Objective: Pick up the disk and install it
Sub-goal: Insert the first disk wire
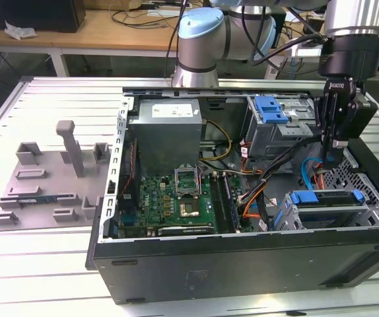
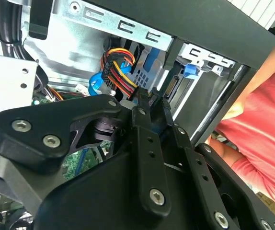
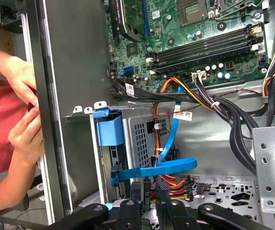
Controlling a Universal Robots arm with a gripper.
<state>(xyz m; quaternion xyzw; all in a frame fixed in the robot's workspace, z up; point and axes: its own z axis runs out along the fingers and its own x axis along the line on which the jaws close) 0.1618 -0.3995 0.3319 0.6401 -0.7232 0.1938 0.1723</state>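
Could snag the red-and-yellow wire bundle (image 2: 119, 71) beside the black metal end effector (image 2: 149, 104) — apart or clamped, cannot tell.

Ext. view: bright, even light from overhead, no hard shadows. Pale counter (image 1: 37, 264) near washed out. Soft sheen on arm's blue joint cap (image 1: 201, 28). Inside of computer case (image 1: 242, 264) dimmer, darkest low down by drive cage (image 1: 328, 211).

Second wrist view: gripper (image 2: 148, 99) black, v. close to lens, reads soft, little surface detail. Red sleeve (image 2: 267, 139) bright, washed toward pink.

First wrist view: motherboard (image 3: 200, 43) well lit, fine parts clear. Case wall (image 3: 75, 72) dull grey w/ faint sheen.
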